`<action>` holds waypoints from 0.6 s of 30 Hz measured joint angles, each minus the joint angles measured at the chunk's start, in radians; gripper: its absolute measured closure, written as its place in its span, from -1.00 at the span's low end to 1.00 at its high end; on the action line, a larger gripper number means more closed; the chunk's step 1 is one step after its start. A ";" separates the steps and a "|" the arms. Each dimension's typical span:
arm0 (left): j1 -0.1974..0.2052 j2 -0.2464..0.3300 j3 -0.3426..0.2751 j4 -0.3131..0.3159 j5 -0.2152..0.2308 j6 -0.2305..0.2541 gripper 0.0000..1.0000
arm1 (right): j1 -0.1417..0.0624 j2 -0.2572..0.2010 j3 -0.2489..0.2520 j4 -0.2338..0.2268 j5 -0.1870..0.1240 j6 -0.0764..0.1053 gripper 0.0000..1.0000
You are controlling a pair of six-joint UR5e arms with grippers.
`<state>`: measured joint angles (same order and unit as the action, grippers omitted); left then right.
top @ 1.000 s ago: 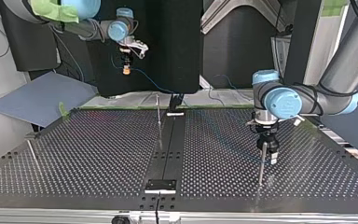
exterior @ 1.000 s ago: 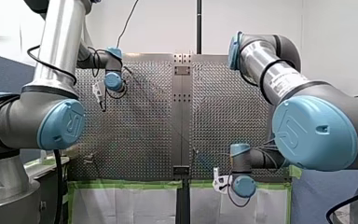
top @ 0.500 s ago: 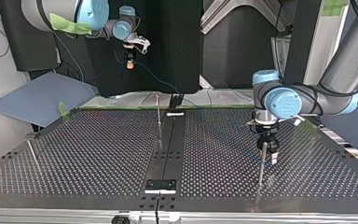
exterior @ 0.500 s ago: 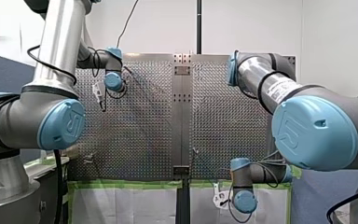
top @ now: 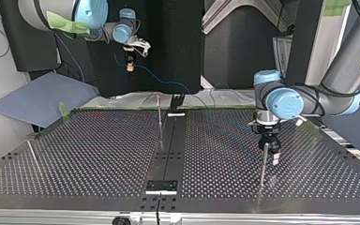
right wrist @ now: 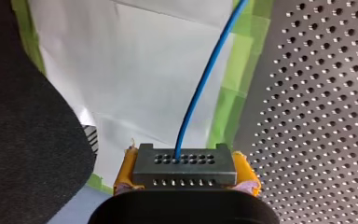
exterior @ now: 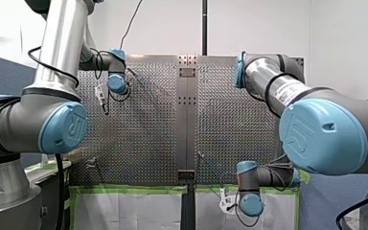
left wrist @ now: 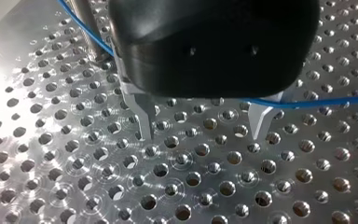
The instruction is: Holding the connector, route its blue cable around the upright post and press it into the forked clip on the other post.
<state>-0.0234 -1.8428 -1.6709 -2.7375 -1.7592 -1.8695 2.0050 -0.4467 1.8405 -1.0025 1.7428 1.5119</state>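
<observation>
In the right wrist view my right gripper point(right wrist: 186, 173) is shut, its yellow pads clamping a grey connector point(right wrist: 184, 164). The blue cable point(right wrist: 204, 84) leaves the connector's face. In the top view this gripper point(top: 130, 66) hangs high beyond the plate's far edge, and the cable point(top: 161, 83) sags from it toward the plate. My left gripper point(top: 268, 157) stands low over the plate beside a thin upright post point(top: 262, 168). Its metal fingers point(left wrist: 145, 120) are open. The cable point(left wrist: 328, 101) crosses just behind them and passes a post point(left wrist: 85, 25).
A second thin post point(top: 159, 116) rises near the plate's middle strip, and a third point(top: 32, 154) leans at the top view's left edge. Green tape and white sheeting point(exterior: 129, 208) border the plate's near side in the front view. A grey board point(top: 40, 98) lies beyond the plate's corner.
My right arm has moved a little toward the front view's bottom edge, carrying the connector with it. The left arm has stayed still.
</observation>
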 joint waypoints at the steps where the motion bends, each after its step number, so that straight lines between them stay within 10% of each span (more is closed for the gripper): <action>1: 0.000 0.000 0.000 -0.001 -0.002 0.000 -1.00 | 0.000 -0.007 0.000 0.007 0.000 0.000 1.00; 18: -0.003 0.000 0.000 -0.020 -0.027 0.003 -1.00 | -0.013 -0.167 0.000 0.060 -0.007 0.000 1.00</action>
<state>-0.0263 -1.8428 -1.6712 -2.7579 -1.7866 -1.8664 1.9920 -0.6141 1.8401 -0.9423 1.7355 1.5121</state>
